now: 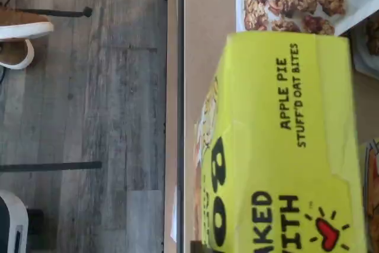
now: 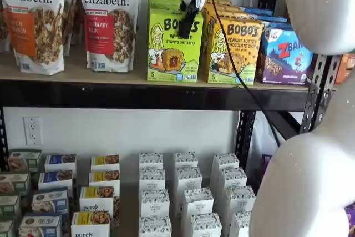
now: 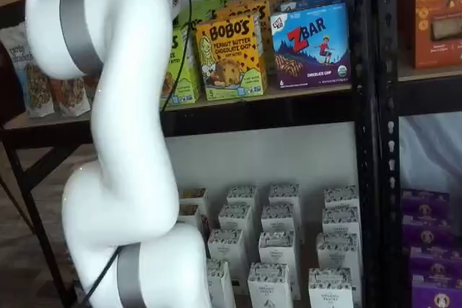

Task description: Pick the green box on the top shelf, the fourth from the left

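The green box (image 2: 174, 46) stands upright at the front of the top shelf (image 2: 138, 76), between a purely elizabeth bag (image 2: 108, 19) and the yellow-orange Bobo's box (image 2: 233, 51). The gripper (image 2: 184, 26) hangs just before its upper face, fingers seen side-on, so their grip cannot be judged.

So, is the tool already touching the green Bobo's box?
Cannot tell. In a shelf view the tool overlaps the green box at its upper front, but that frontal view shows neither contact nor gap. The wrist view shows no fingers.
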### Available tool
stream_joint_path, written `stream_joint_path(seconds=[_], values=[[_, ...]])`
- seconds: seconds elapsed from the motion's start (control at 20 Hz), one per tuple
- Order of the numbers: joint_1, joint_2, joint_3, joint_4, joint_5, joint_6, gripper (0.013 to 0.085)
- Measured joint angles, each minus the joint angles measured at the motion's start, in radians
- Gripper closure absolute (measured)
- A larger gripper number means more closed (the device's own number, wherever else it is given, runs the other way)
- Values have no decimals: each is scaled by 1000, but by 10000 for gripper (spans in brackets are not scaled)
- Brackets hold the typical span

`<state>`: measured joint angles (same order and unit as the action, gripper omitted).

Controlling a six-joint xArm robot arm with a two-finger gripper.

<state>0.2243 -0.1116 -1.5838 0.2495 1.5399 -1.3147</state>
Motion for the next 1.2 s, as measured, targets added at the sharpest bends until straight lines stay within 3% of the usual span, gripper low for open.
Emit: stream_joint_path(seconds=[0.4,1.05,1.2], values=[[-1,-4,7,1,-9,-1,490],[-2,-5,4,11,-5,-1,770],[-2,2,-8,4,11,0,770]])
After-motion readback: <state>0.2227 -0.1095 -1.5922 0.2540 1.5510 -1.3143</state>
